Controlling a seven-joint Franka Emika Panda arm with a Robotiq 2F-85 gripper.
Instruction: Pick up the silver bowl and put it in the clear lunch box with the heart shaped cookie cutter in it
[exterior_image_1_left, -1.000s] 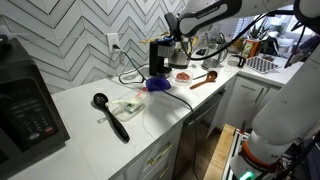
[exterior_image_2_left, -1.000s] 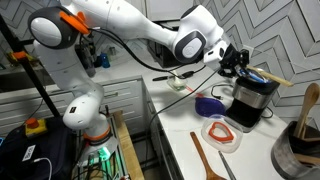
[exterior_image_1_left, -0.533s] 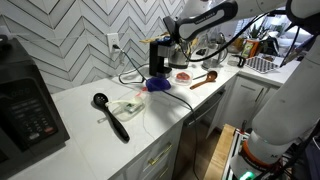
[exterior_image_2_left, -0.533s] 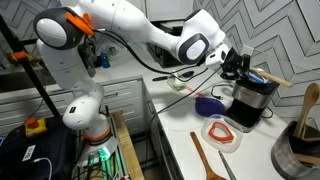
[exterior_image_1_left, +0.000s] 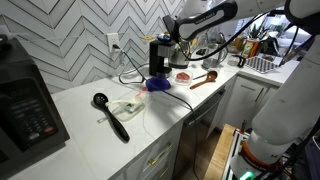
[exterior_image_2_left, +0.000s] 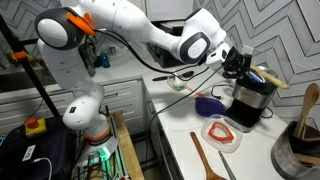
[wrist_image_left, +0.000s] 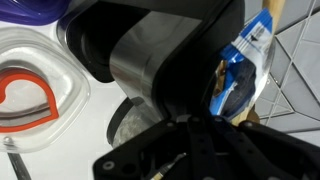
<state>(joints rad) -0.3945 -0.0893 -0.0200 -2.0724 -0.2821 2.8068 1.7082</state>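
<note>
Jaws: shut. Gripper (exterior_image_2_left: 238, 62) crowds the black appliance (exterior_image_2_left: 250, 100), presumably after the hidden silver bowl — clear lunch box (wrist_image_left: 62, 58) lies lidless, ready.

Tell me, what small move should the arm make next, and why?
Probably slide the gripper sideways toward the clear box. It hangs by the black appliance, while the box with the red cutter lies beside that. A round grey shape near the gripper may be the bowl; I cannot be sure.
</note>
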